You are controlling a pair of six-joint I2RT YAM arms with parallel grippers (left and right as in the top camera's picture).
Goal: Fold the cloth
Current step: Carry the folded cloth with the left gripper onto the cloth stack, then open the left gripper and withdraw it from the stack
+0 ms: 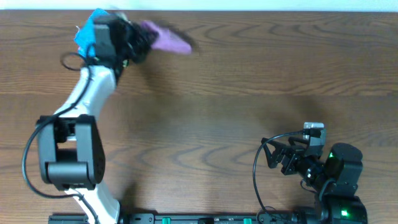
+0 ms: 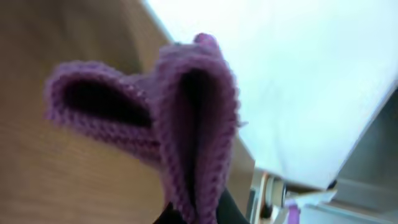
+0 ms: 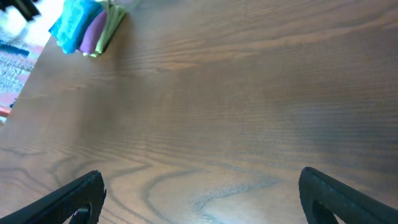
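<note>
A purple knitted cloth (image 1: pixel 166 39) hangs bunched from my left gripper (image 1: pixel 138 41) at the far left of the table, lifted off the wood. In the left wrist view the cloth (image 2: pixel 186 118) fills the middle of the frame, folded over and pinched between the dark fingers (image 2: pixel 205 214). My right gripper (image 3: pixel 199 193) is open and empty, raised over bare wood near the front right; in the overhead view it (image 1: pixel 278 157) sits by its base.
A stack of folded cloths, blue (image 1: pixel 87 31), purple and green, lies at the far left corner, partly under the left arm; it also shows in the right wrist view (image 3: pixel 84 26). The wooden table (image 1: pixel 249 93) spreads between the arms.
</note>
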